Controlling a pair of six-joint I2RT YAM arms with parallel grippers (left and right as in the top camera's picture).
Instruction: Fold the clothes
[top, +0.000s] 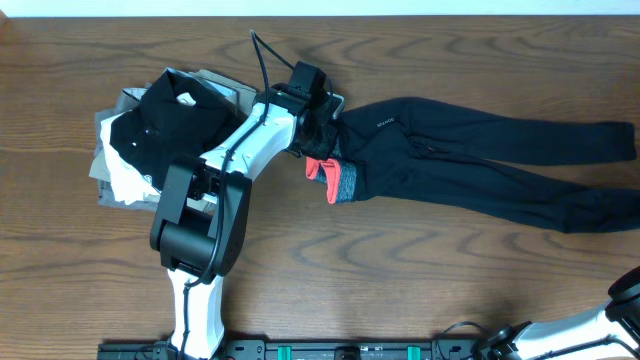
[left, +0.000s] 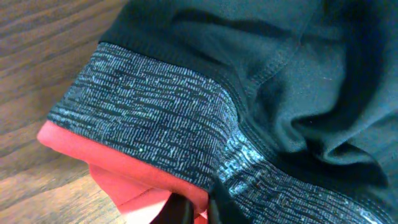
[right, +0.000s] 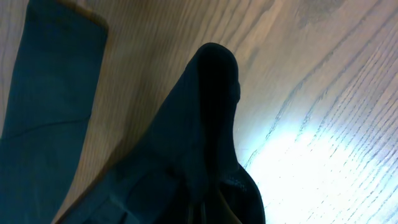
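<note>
Overhead: leggings (top: 480, 150) logo (top: 385, 123) illegibly small.

Seen from above, the left arm (top: 235, 160) covers part of the waistband (top: 340, 182) of the leggings (top: 470, 160), one side of the clothes pile (top: 135, 150), and the whole left pincer (left: 198, 213); its own wrist view shows only dark tips at the bottom edge. The white logo (top: 385, 123) is too small to read. The right arm (top: 600, 322) is cut off at the picture's corner, one leg end (top: 628, 212) runs past the edge, and the right pincer (right: 214, 214) is lost in dark, blurred cloth.
</note>
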